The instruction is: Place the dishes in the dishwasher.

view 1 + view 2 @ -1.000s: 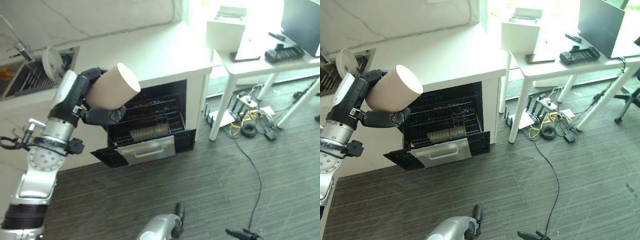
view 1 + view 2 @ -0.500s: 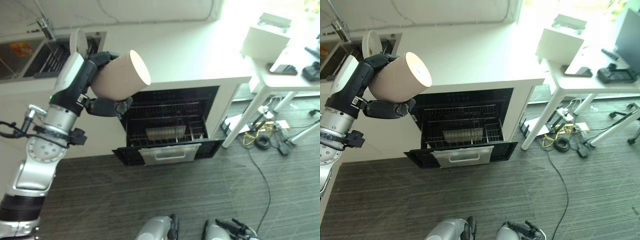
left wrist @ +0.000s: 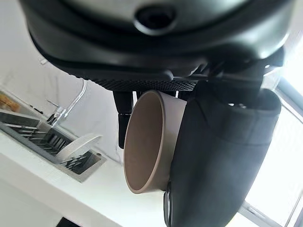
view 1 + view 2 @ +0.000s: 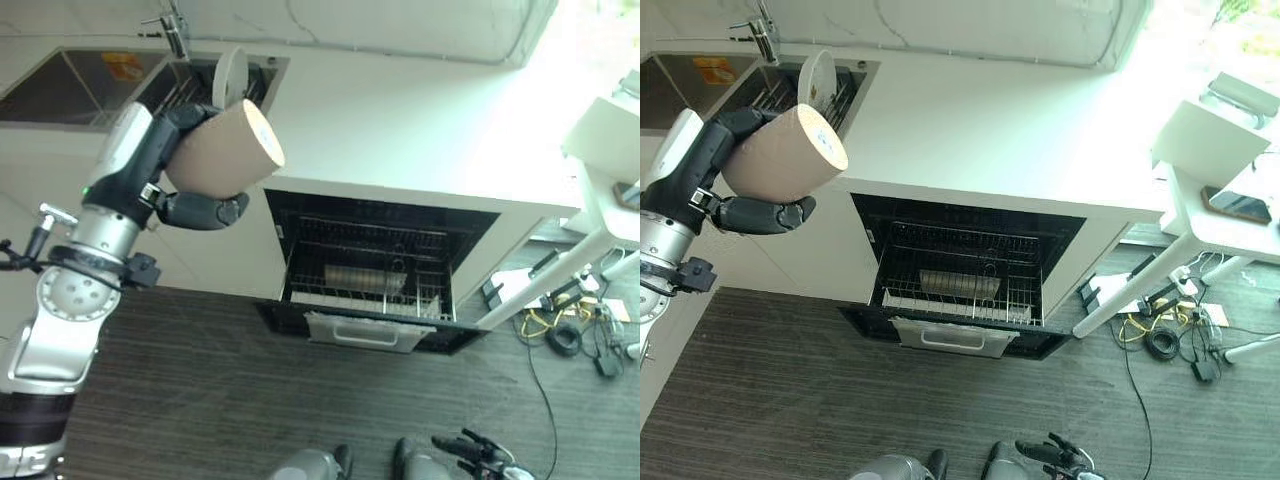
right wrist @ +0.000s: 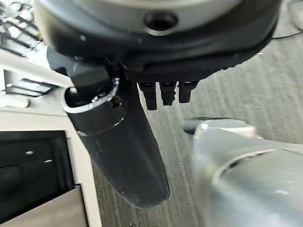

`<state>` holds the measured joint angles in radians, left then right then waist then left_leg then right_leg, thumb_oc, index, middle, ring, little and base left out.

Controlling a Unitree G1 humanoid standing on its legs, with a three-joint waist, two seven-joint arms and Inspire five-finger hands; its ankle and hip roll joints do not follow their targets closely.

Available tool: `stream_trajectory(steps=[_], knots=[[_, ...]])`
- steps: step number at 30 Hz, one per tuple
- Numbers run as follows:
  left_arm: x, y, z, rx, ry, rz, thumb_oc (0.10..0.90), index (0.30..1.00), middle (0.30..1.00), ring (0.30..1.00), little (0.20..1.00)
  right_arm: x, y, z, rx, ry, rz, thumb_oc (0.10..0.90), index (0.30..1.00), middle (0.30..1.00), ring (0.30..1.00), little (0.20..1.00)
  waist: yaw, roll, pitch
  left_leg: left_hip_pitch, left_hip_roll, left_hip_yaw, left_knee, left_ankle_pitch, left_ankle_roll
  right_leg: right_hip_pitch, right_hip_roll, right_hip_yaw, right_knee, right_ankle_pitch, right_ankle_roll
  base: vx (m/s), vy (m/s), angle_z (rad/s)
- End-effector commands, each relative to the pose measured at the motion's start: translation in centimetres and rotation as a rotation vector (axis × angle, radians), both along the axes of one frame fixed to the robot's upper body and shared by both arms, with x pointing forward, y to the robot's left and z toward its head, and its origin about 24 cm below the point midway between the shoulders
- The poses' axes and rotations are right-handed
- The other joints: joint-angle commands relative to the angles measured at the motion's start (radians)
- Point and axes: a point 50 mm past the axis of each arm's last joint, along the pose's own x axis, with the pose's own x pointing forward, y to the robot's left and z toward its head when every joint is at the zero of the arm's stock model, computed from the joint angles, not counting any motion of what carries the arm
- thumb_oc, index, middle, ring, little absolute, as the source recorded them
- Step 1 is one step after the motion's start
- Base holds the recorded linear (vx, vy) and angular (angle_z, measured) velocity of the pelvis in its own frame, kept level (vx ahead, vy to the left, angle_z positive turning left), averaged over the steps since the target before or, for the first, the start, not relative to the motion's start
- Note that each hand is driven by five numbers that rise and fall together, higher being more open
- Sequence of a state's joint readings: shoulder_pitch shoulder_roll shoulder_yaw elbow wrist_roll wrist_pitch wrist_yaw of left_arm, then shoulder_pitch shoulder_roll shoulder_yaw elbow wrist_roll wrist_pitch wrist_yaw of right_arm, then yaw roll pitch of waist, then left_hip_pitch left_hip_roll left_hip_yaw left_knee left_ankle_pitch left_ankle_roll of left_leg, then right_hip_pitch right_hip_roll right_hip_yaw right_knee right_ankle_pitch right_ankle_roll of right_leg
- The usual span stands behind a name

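A tan cup (image 4: 215, 150) lies on its side in the air, base towards the counter, with my left hand (image 4: 195, 210) shut on it, fingers over it and thumb under. It hangs in front of the counter edge, left of the open dishwasher (image 4: 370, 265) and its wire rack (image 4: 960, 285). From the left wrist, the cup (image 3: 147, 142) shows its brown inside beside the thumb (image 3: 222, 156). A pale cylindrical dish (image 4: 362, 278) lies in the rack. My right hand (image 5: 123, 151) hangs low over the floor, fingers relaxed and holding nothing.
A white plate (image 4: 816, 78) stands upright in the sink's drying rack (image 4: 180, 85), behind the cup, with a faucet (image 4: 172, 20) beyond. The dishwasher door (image 4: 360, 330) sticks out low over the dark floor. A white table (image 4: 1230, 215) and cables (image 4: 1160, 340) are at the right.
The camera has swung left, so the sink and plate now show more fully and the dishwasher sits further right. The cup stays in my left hand, tipped slightly lower.
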<state>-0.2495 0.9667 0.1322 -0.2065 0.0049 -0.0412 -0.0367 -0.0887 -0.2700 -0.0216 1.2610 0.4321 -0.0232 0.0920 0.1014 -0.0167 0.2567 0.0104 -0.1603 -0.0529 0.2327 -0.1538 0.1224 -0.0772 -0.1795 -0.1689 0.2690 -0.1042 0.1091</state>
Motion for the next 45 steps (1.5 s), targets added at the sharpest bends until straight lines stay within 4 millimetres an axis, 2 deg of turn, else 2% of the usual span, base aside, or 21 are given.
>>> stream_trajectory(steps=[1, 2, 5, 8, 10, 12, 13, 15, 17, 18, 20, 22, 23, 24, 25, 26, 28, 31, 35, 39, 45], knots=[[-2.4, -0.6, 6.3, 0.019, -0.278, -0.041, 0.4, 0.3, 0.3, 0.3, 0.3, -0.9, -2.7, 0.7, -0.075, 0.026, 0.052, 0.8, 0.9, 0.9, 0.9, 0.9, -0.031, 0.057, -0.079, -0.097, 0.293, 0.114, 0.067, -0.056, -0.212, 0.015, -0.006, -0.042, 0.031, -0.115, 0.046, 0.15, -0.324, 0.38], [-2.5, -0.5, 6.5, 0.013, -0.28, -0.047, 0.4, 0.3, 0.3, 0.3, 0.3, -1.3, -2.8, 0.6, -0.076, 0.041, 0.055, 0.8, 0.9, 0.9, 0.9, 0.9, -0.03, 0.06, -0.073, -0.102, 0.312, 0.111, 0.067, -0.035, -0.226, 0.024, 0.008, -0.048, 0.031, -0.123, 0.033, 0.1, -0.221, 0.32], [-2.7, -0.1, 6.9, -0.001, -0.283, -0.046, 0.4, 0.3, 0.3, 0.3, 0.3, -1.8, -3.1, 0.5, -0.09, 0.064, 0.079, 0.8, 0.9, 0.9, 0.9, 0.9, -0.024, 0.062, -0.062, -0.099, 0.322, 0.107, 0.067, -0.005, -0.234, 0.039, 0.023, -0.049, 0.031, -0.13, 0.014, 0.09, -0.179, 0.31], [-3.0, 0.5, 6.9, -0.011, -0.277, -0.046, 0.4, 0.3, 0.3, 0.3, 0.3, -1.7, -3.4, 0.6, -0.102, 0.069, 0.095, 0.8, 0.9, 0.9, 0.9, 0.9, -0.016, 0.051, -0.048, -0.075, 0.299, 0.114, 0.067, 0.029, -0.222, 0.05, 0.023, -0.032, 0.031, -0.129, 0.002, 0.11, -0.154, 0.31], [-3.3, 1.1, 7.0, -0.025, -0.262, -0.062, 0.4, 0.3, 0.3, 0.3, 0.3, -1.8, -3.9, 0.8, -0.113, 0.073, 0.087, 0.8, 0.9, 0.9, 0.9, 0.9, 0.001, 0.03, -0.028, -0.071, 0.255, 0.121, 0.096, 0.097, -0.208, 0.069, 0.016, -0.007, 0.031, -0.13, -0.014, 0.12, -0.152, 0.09], [-3.4, 1.1, 7.0, -0.024, -0.25, -0.085, 0.4, 0.3, 0.3, 0.3, 0.3, -1.9, -4.2, 0.9, -0.115, 0.072, 0.052, 0.8, 0.9, 0.9, 0.9, 0.9, 0.008, 0.034, -0.014, -0.105, 0.237, 0.13, 0.113, 0.1, -0.207, 0.084, 0.024, -0.013, 0.031, -0.132, -0.019, 0.08, -0.007, 0.05], [-3.4, 1.1, 6.9, -0.02, -0.247, -0.093, 0.4, 0.3, 0.3, 0.3, 0.3, -2.0, -4.4, 0.9, -0.115, 0.072, 0.033, 0.8, 0.9, 0.9, 0.9, 0.9, 0.009, 0.039, -0.012, -0.106, 0.226, 0.132, 0.083, 0.097, -0.205, 0.088, 0.026, -0.018, 0.031, -0.134, -0.016, 0.08, 0.121, 0.13], [-3.5, 0.8, 6.6, -0.01, -0.245, -0.116, 0.4, 0.3, 0.3, 0.3, 0.3, -2.2, -4.6, 1.0, -0.115, 0.074, -0.009, 0.8, 0.9, 0.9, 0.9, 0.9, 0.01, 0.076, -0.012, -0.167, 0.227, 0.132, 0.067, 0.076, -0.22, 0.108, 0.05, -0.034, 0.031, -0.149, -0.008, 0.09, 0.26, 0.26], [-3.4, 0.6, 6.1, -0.009, -0.248, -0.124, 0.4, 0.3, 0.3, 0.3, 0.3, -2.4, -4.7, 0.9, -0.114, 0.081, -0.039, 0.8, 0.9, 0.9, 0.9, 0.9, 0.007, 0.082, -0.024, -0.17, 0.224, 0.103, 0.067, 0.045, -0.219, 0.11, 0.047, -0.033, 0.031, -0.158, -0.001, 0.07, 0.331, 0.32], [-3.4, 0.7, 5.8, -0.013, -0.249, -0.122, 0.4, 0.3, 0.3, 0.3, 0.3, -2.4, -4.7, 0.9, -0.11, 0.088, -0.056, 0.8, 0.9, 0.9, 0.9, 0.9, 0.007, 0.088, -0.037, -0.165, 0.206, 0.074, 0.067, 0.033, -0.211, 0.099, 0.043, -0.027, 0.031, -0.15, 0.004, 0.06, 0.358, -0.09], [-3.5, 0.7, 5.7, -0.008, -0.253, -0.126, 0.4, 0.3, 0.3, 0.3, 0.3, -2.7, -4.5, 0.7, -0.095, 0.095, -0.088, 0.8, 0.9, 0.9, 0.9, 0.9, 0.0, 0.096, -0.059, -0.146, 0.199, 0.073, 0.067, 0.007, -0.203, 0.096, 0.027, -0.044, 0.031, -0.142, 0.012, 0.08, 0.34, -0.55], [-3.5, 0.7, 5.8, 0.029, -0.244, -0.133, 0.4, 0.3, 0.3, 0.3, 0.3, -3.2, -3.2, 0.1, -0.061, 0.1, -0.076, 0.8, 0.9, 0.9, 0.9, 0.9, -0.028, 0.116, -0.066, -0.102, 0.182, 0.042, 0.067, -0.038, -0.158, 0.12, 0.041, -0.042, 0.031, -0.071, 0.029, 0.17, 0.261, -0.46], [-3.2, 0.3, 5.8, 0.041, -0.239, -0.145, 0.4, 0.3, 0.3, 0.3, 0.3, -3.0, -2.3, -0.1, -0.055, 0.082, -0.052, 0.8, 0.9, 0.9, 0.9, 0.9, -0.049, 0.12, -0.045, -0.078, 0.182, 0.038, 0.067, -0.058, -0.131, 0.093, 0.009, -0.023, 0.031, -0.025, 0.045, 0.11, 0.012, 0.11], [-3.1, 0.2, 5.9, 0.042, -0.24, -0.144, 0.4, 0.3, 0.3, 0.3, 0.3, -2.9, -2.2, -0.1, -0.057, 0.079, -0.047, 0.8, 0.9, 0.9, 0.9, 0.9, -0.047, 0.111, -0.04, -0.073, 0.182, 0.053, 0.067, -0.06, -0.133, 0.078, -0.02, -0.021, 0.031, -0.043, 0.051, 0.07, -0.145, 0.2], [-3.0, 0.0, 6.1, 0.045, -0.24, -0.131, 0.4, 0.3, 0.3, 0.3, 0.3, -2.8, -2.2, -0.1, -0.07, 0.083, -0.031, 0.8, 0.9, 0.9, 0.9, 0.9, -0.049, 0.096, -0.036, -0.065, 0.18, 0.068, 0.067, -0.071, -0.138, 0.044, -0.069, -0.007, 0.031, -0.022, 0.074, 0.04, -0.185, 0.06], [-2.9, 0.0, 6.3, 0.047, -0.241, -0.124, 0.4, 0.3, 0.3, 0.3, 0.3, -2.6, -2.2, -0.1, -0.075, 0.086, -0.023, 0.8, 0.9, 0.9, 0.9, 0.9, -0.048, 0.087, -0.036, -0.064, 0.179, 0.078, 0.067, -0.078, -0.139, 0.021, -0.091, 0.01, 0.031, -0.01, 0.088, 0.05, -0.186, -0.15], [-2.7, -0.2, 6.9, 0.054, -0.238, -0.112, 0.4, 0.3, 0.3, 0.3, 0.3, -2.4, -2.4, 0.0, -0.082, 0.092, -0.002, 0.8, 0.9, 0.9, 0.9, 0.9, -0.051, 0.076, -0.036, -0.057, 0.194, 0.094, 0.067, -0.096, -0.143, -0.018, -0.123, 0.055, 0.031, 0.008, 0.117, 0.08, -0.219, -0.25], [-2.7, 0.0, 7.6, 0.049, -0.215, -0.107, 0.4, 0.3, 0.3, 0.3, 0.3, -2.3, -2.7, 0.2, -0.074, 0.093, 0.041, 0.8, 0.9, 0.9, 0.9, 0.9, -0.03, 0.065, -0.056, -0.066, 0.241, 0.136, 0.067, -0.105, -0.159, -0.017, -0.128, 0.028, 0.031, -0.034, 0.134, 0.09, -0.283, -0.04], [-2.9, -0.3, 7.3, 0.034, -0.183, -0.118, 0.4, 0.3, 0.3, 0.3, 0.3, -2.3, -2.7, 0.2, -0.067, 0.098, 0.057, 0.8, 0.9, 0.9, 0.9, 0.9, -0.023, 0.062, -0.082, -0.086, 0.298, 0.155, 0.067, -0.093, -0.192, -0.002, -0.105, -0.017, 0.031, -0.073, 0.115, 0.08, -0.29, -0.06], [-3.0, -1.0, 7.3, 0.024, -0.191, -0.135, 0.4, 0.3, 0.3, 0.3, 0.3, -2.8, -2.8, 0.1, -0.051, 0.096, -0.011, 0.8, 0.9, 0.9, 0.9, 0.9, -0.043, 0.074, -0.09, -0.117, 0.348, 0.151, 0.067, -0.057, -0.231, 0.004, -0.063, -0.021, 0.031, -0.104, 0.087, 0.01, -0.154, 0.08], [-3.2, -0.7, 7.4, -0.004, -0.194, -0.134, 0.4, 0.3, 0.3, 0.3, 0.3, -3.3, -3.1, 0.1, -0.05, 0.09, -0.051, 0.8, 0.9, 0.9, 0.9, 0.9, -0.036, 0.091, -0.103, -0.153, 0.372, 0.138, 0.067, -0.022, -0.263, 0.002, -0.047, -0.032, 0.031, -0.116, 0.079, 0.0, -0.054, 0.01]])
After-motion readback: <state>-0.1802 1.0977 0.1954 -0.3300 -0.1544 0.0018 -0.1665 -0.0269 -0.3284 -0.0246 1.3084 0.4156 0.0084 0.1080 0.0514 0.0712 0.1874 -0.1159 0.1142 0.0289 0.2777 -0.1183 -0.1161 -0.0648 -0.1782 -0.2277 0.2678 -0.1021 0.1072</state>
